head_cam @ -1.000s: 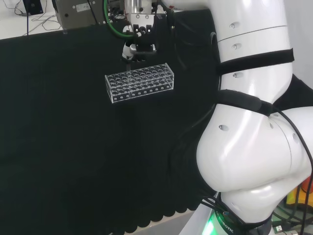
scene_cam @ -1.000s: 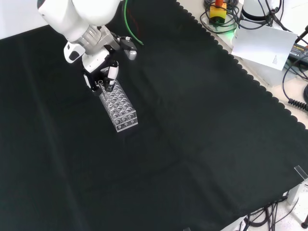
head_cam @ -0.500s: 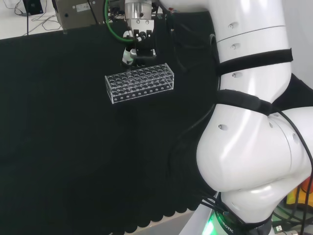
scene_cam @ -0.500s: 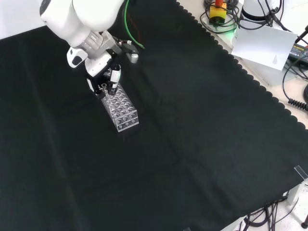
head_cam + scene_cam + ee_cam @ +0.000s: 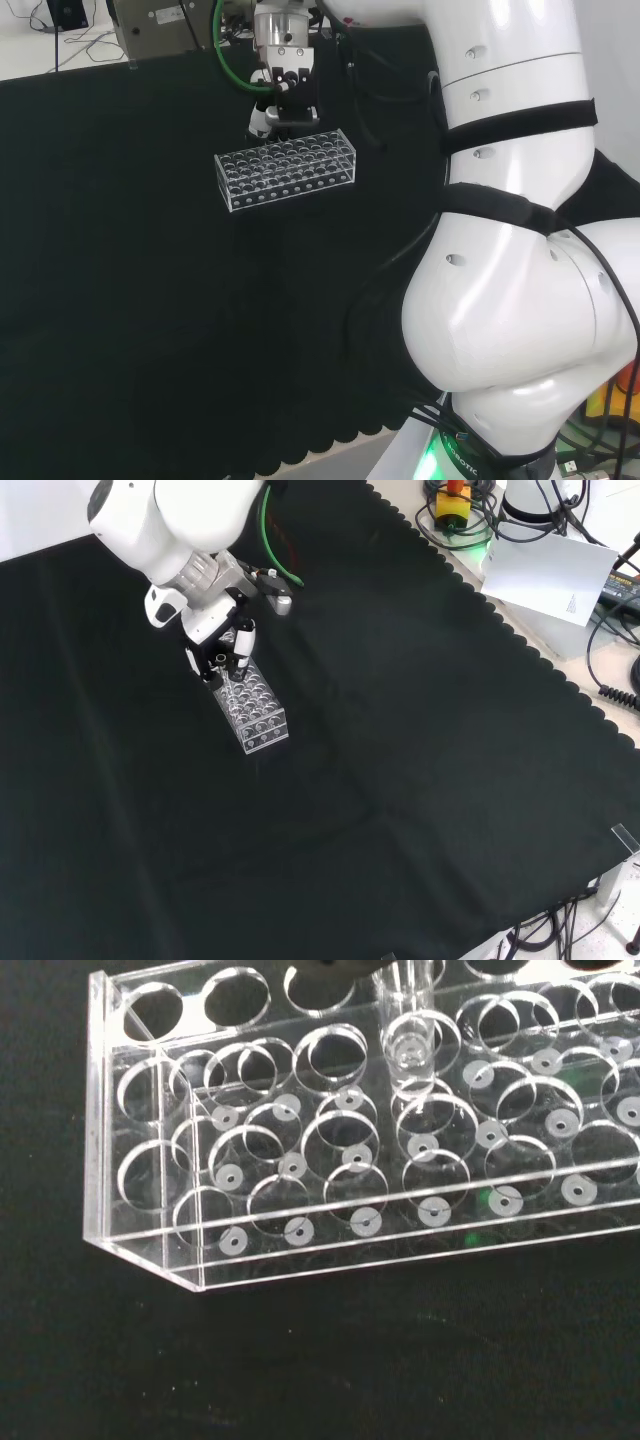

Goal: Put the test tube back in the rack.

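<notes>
Head view: clear plastic rack sits on the black cloth, long side running left-right w/ a slight tilt, rows of round holes across its top. The hand hangs just behind the rack's far edge, fingers pointing down and drawn together. The tube itself can't be made out here.

Front view: rack runs away from the camera, near end lower right. Hand is over the rack's far end, black-and-white fingers curled in around something thin; a small dark round opening shows between them, prob. the tube's mouth, though that's not certain.

Wrist view: test tube is clear glass, plain cylinder w/ rounded bottom, no liquid seen inside. It stands upright, its lower end through a hole in the rack's top plate, in a row near the far edge, its round base above the lower plates. A blurred dark bit of the hand sits just beside the tube's upper part. Rack has stacked plates w/ small white dots on the base.
</notes>
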